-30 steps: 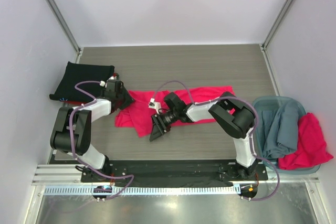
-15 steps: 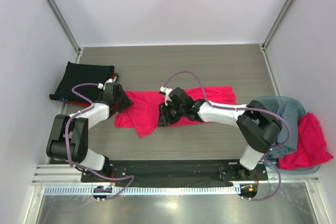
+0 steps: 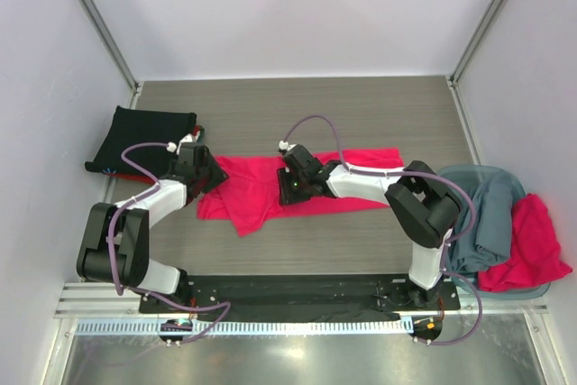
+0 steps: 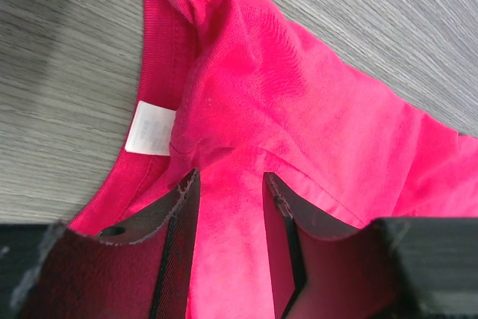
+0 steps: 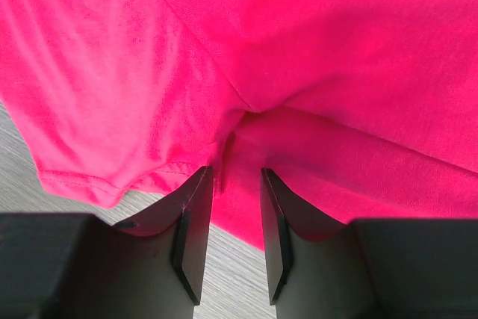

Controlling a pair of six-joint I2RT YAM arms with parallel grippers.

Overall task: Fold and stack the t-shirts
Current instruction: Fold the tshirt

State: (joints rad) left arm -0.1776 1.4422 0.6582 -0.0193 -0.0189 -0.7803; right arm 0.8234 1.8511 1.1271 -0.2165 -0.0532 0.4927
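Pink-red tee (image 3: 297,187) on grey wood-grain table (image 3: 297,110), white walls (image 3: 297,15).

Pinkish-red t-shirt (image 3: 261,194) mid-table, both arms on it, black shirt (image 3: 140,137) left

Nothing readable anywhere tbh. Only label-type thing is the small white neck tag (image 4: 151,128) sewn inside the collar of the pinkish-red t-shirt (image 4: 314,147), seen in the left wrist view. It looks blank or too blurry, can't make out any letters, size or brand on it. No numbers, logos or signs show in the top or right wrist views either.
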